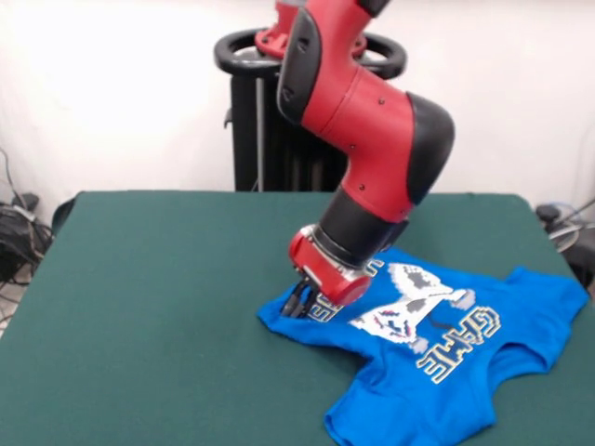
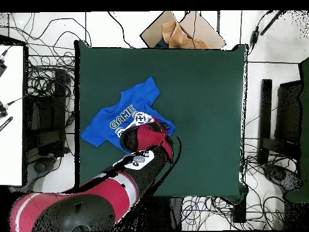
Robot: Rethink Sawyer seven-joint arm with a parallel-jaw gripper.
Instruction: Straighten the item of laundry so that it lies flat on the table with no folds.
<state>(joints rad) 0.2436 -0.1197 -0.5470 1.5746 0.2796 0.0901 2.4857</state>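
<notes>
The item of laundry (image 1: pixel 465 372), a bright blue T-shirt with a white print and "GAME" lettering, lies print-up on the green table (image 1: pixel 158 288), at its right front part. Its hem end points left and is folded over, so part of the lettering is hidden. My gripper (image 1: pixel 299 305) is down on the shirt's left corner, with its dark fingers close together on the cloth edge. In the overhead view the shirt (image 2: pixel 124 115) lies left of the table's (image 2: pixel 205 90) middle, and my red arm (image 2: pixel 145 139) covers the shirt's lower right corner and hides the gripper.
The black pedestal (image 1: pixel 265 121) stands behind the table's far edge. The shirt's right sleeve (image 1: pixel 567 297) reaches close to the table's right edge. Cardboard pieces (image 2: pixel 181 33) lie beyond the table in the overhead view, and cables (image 2: pixel 45 90) lie around it.
</notes>
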